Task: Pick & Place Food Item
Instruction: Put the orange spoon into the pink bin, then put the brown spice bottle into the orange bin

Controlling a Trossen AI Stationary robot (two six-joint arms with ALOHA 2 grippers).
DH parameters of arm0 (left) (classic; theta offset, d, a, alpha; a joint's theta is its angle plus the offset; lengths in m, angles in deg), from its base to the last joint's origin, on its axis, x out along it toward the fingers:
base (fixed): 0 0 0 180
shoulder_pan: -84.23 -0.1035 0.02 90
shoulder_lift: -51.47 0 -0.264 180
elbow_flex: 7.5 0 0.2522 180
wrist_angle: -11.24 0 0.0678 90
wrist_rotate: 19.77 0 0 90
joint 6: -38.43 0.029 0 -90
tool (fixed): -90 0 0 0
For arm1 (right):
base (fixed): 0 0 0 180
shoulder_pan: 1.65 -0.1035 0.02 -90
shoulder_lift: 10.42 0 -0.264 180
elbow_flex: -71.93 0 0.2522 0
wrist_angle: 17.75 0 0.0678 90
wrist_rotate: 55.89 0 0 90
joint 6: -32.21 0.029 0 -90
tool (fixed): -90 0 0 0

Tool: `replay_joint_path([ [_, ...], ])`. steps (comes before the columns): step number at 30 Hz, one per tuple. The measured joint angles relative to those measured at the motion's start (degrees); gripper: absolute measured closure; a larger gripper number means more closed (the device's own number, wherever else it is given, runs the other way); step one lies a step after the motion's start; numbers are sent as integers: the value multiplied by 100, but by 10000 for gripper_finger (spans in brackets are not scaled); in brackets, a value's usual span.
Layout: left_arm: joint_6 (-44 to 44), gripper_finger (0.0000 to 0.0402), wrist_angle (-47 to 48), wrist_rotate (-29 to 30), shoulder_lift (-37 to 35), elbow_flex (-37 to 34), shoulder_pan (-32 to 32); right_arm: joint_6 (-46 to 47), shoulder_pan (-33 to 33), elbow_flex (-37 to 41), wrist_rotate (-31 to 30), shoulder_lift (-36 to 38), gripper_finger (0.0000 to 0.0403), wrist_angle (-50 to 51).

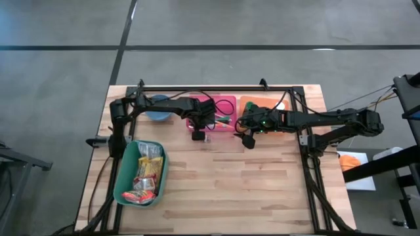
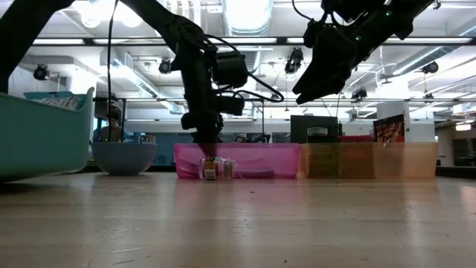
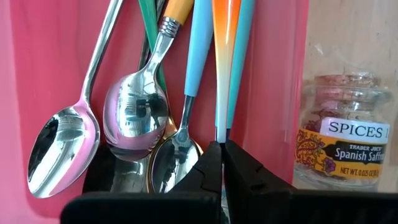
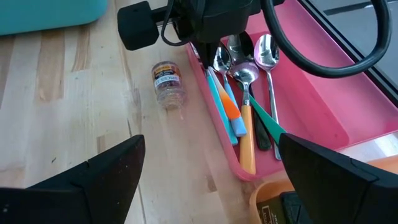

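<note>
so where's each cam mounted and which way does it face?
High: overhead, straight down; both arms, table.
Low: table height, level across; both arms drop in, spice jar ahead.
Left wrist: past shut left gripper into pink tray.
Right wrist: between open right gripper fingers.
Shared: both wrists see jar and spoons.

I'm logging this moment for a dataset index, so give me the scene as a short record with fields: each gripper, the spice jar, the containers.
left gripper: shut, holding the orange-and-white utensil handle, low over the near edge of the pink tray
right gripper: open, raised above the table, beside the orange tray
spice jar: lying on its side on the wood, just outside the pink tray, not held
pink tray contents: spoons and coloured-handle utensils
teal bin: on the table's left, holding packaged snacks
blue bowl: left of the pink tray
</note>
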Motion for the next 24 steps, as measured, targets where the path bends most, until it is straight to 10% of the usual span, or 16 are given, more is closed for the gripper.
replay_joint_path([
  [8,-2,391,5,92,0,3,22,0,-2,0,0,0,38,13],
  [24,-93,229,458,110,-49,367,48,36,-2,0,1,0,37,31],
])
